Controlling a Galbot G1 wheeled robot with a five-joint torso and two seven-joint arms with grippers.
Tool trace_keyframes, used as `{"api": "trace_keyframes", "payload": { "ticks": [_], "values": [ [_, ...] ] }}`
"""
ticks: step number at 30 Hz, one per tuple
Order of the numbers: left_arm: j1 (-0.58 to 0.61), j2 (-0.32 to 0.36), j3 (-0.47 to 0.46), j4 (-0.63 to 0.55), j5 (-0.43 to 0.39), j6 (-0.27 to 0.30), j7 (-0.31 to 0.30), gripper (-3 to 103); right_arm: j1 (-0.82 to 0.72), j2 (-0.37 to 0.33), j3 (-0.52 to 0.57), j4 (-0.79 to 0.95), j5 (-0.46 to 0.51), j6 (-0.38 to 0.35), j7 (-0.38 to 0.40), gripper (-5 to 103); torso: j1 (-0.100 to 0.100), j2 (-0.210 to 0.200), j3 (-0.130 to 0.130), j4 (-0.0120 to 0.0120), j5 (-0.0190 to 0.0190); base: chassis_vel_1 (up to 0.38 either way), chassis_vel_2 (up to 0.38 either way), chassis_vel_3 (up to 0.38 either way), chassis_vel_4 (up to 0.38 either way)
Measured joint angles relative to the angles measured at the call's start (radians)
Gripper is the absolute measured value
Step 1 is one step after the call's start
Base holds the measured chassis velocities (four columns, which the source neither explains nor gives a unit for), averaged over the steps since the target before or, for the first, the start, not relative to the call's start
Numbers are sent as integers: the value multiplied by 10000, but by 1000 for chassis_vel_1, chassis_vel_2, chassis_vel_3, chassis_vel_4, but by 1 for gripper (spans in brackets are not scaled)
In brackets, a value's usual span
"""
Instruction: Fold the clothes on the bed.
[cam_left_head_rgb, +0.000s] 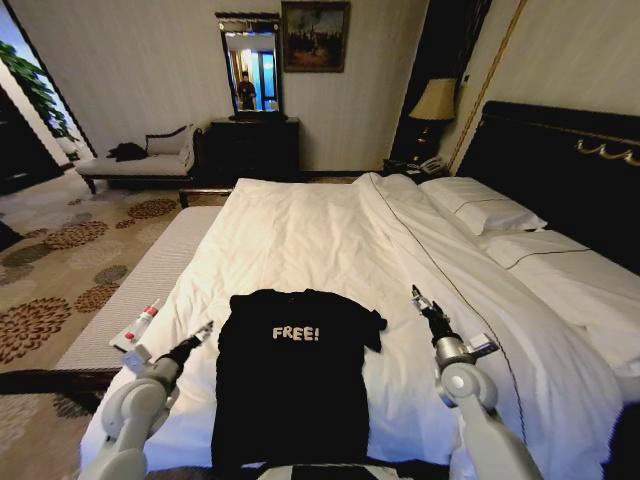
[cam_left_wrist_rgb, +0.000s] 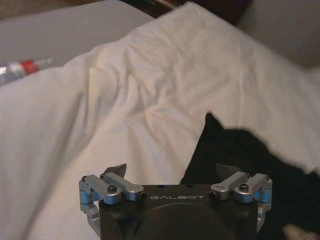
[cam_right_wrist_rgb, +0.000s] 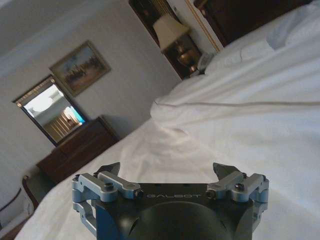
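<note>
Our black "FREE!" T-shirt lies flat near the foot of the bed. Left gripper and right gripper flank it, both spread wide. We should pinch matching edges evenly.

The T-shirt is laid flat on the near part of the bed, chest lettering up, its hem toward the robot. The left gripper is held just beside the shirt's left edge; the right gripper is held to the right of the shirt's right sleeve, apart from it. A bottle is set on the bench left of the bed. Pillows are stacked at the far right, before the headboard. A lamp is placed behind them.
</note>
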Motion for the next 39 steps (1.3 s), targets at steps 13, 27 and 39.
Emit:
{"api": "trace_keyframes", "payload": {
  "ticks": [13,27,39],
  "values": [
    [-599,1611,3334,691,4813,-2200,2164,100,303,92,-17,-466,86,-305,526,100,0,1,0,-1,-2,0,0,0,0],
    [-919,2596,3678,873,5437,-259,1650,100,339,143,-43,-580,121,-457,757,100,0,0,0,1,-3,0,0,0,0],
    [-1877,2332,1982,2104,3893,-82,680,100,180,91,64,-541,142,-429,770,100,0,0,0,0,-4,0,0,0,0]
  ]
}}
